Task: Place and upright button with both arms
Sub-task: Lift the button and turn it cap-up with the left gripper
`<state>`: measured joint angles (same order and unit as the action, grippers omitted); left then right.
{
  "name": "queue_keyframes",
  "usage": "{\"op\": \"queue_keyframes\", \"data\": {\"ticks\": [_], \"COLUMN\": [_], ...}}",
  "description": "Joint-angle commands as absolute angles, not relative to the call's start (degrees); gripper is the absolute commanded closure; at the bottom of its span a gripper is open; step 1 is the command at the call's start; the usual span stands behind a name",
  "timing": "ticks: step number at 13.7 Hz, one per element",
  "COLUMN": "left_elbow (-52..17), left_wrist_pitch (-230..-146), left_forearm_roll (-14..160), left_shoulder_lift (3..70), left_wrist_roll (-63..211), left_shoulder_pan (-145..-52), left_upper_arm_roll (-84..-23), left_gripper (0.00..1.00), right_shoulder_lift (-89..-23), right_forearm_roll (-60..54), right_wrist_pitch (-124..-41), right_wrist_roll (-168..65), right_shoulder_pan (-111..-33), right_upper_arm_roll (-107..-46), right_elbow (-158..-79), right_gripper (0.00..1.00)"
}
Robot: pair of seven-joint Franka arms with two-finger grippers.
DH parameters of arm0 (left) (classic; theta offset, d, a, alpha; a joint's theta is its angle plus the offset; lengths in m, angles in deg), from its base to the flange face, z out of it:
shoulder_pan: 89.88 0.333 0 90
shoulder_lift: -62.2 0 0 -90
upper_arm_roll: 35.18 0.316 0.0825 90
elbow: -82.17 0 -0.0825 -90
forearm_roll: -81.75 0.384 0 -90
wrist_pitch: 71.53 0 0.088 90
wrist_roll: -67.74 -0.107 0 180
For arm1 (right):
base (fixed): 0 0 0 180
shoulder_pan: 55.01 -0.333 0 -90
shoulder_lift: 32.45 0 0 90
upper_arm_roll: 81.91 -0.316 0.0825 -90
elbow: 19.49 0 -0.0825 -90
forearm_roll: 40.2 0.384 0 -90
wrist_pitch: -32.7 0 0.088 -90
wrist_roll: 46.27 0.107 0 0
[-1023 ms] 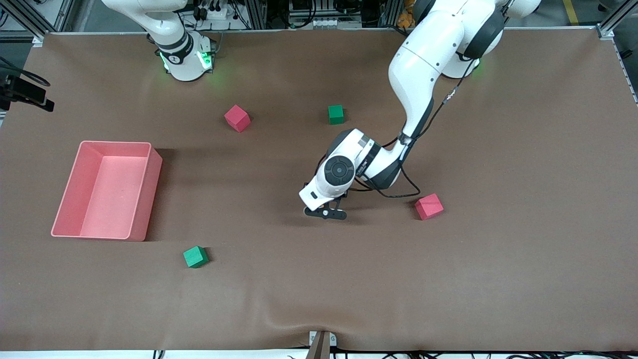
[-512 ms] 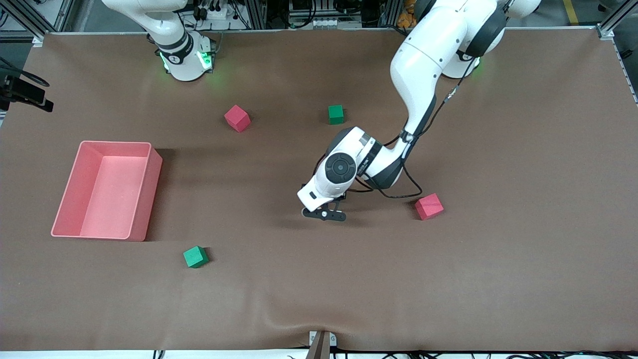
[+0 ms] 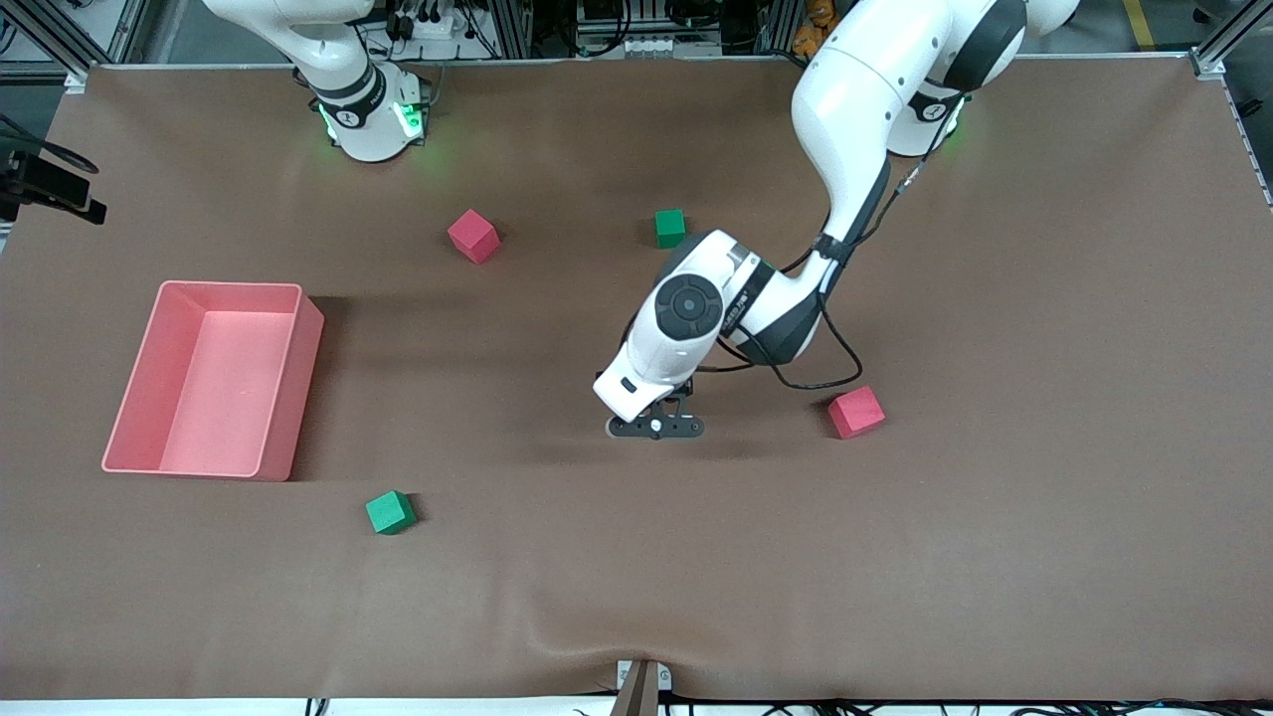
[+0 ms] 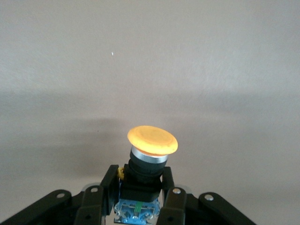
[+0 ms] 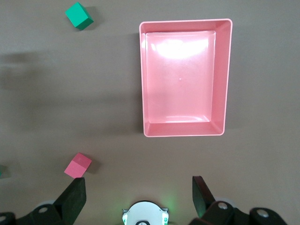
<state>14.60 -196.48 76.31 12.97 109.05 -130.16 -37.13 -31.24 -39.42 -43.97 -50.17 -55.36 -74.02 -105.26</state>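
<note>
Two white jointed arms show from the front, the left gripper (image 3: pixel 656 428) over the brown surface's (image 3: pixel 995 497) middle; its wrist view shows it pinching the small orange-capped, black-bodied push-button (image 4: pixel 149 161); the right gripper (image 5: pixel 139 197) hangs spread.

Front cam: high, looks steeply down on whole table (image 3: pixel 995 557). Left wrist cam: close-up, low, button (image 4: pixel 149 157) at 6 o'clock. Right wrist cam: high, straight down; shares pink bin (image 5: pixel 225 79), at 9 o'clock in front view.
</note>
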Motion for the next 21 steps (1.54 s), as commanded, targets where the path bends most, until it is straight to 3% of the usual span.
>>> {"op": "queue_keyframes", "data": {"ticks": [1, 10, 12, 16, 21], "left_elbow": [13.61, 12.65, 12.64, 12.12, 12.03], "left_wrist_pitch": [-197.57, -197.05, -193.28, -189.85, -182.45], "left_forearm_roll": [80.5, 106.76, 110.47, 120.31, 125.68], "left_shoulder_lift": [15.7, 16.94, 16.85, 15.27, 11.59], "left_wrist_roll": [118.24, 158.84, 163.6, 179.42, 187.14], "left_shoulder_pan": [-134.95, -151.21, -152.54, -154.3, -157.37], "left_upper_arm_roll": [-33.6, -23.06, -23.05, -23.31, -23.14], "left_gripper": [0.99, 0.97, 0.9, 0.99, 0.98], "right_shoulder_lift": [-30.69, -30.61, -30.61, -30.61, -30.61], "right_forearm_roll": [-39.41, -39.4, -39.4, -39.4, -39.49], "right_wrist_pitch": [-44.29, -44.12, -44.12, -43.94, -43.77], "right_wrist_roll": [-49.61, -49.61, -49.61, -49.7, -49.7], "right_shoulder_pan": [-54.74, -54.57, -54.57, -54.57, -54.57], "right_upper_arm_roll": [-74.62, -74.53, -74.53, -74.53, -74.53], "right_elbow": [-105.45, -105.27, -105.19, -105.27, -105.27], "right_gripper": [0.0, 0.0, 0.0, 0.0, 0.0]}}
